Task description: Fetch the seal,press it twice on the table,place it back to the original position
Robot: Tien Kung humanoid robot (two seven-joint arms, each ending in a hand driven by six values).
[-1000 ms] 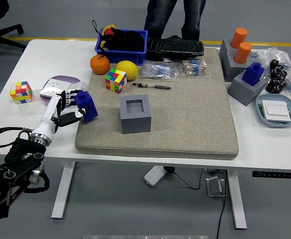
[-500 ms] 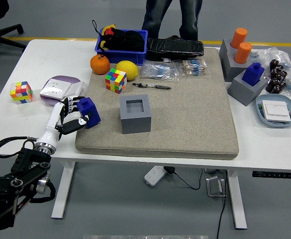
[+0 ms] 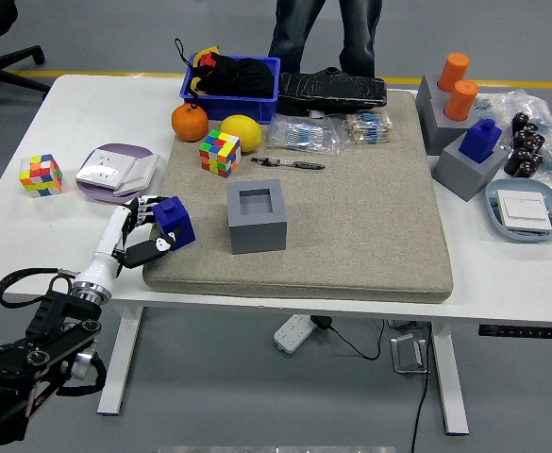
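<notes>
Left hand [image 3: 142, 231], fingers closed around the blue block-shaped plastic seal [image 3: 175, 221], holds it low over the near-left edge of the beige felt mat [image 3: 351, 217], apparently positioned for pressing; its grey square holder [image 3: 256, 219] stands empty nearby.

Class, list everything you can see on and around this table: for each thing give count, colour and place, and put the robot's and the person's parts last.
Seal: 1, blue, mat's left edge, in left hand.
Grey holder: 1, empty, mat centre-left.
Mat: 1, beige, table centre.
Puzzle cubes: 2, multicoloured, mat's far left and table's left.
Orange: 1, by bin.
Lemon: 1, yellow, beside orange.
Bin: 1, blue, far edge.
Pen: 1, black, on mat.
Orange cylinders: 2, far right holder.
Second blue seal: 1, right holder.
Left hand: 1, white, gripping seal.
Person's legs: dark trousers, far side.
</notes>
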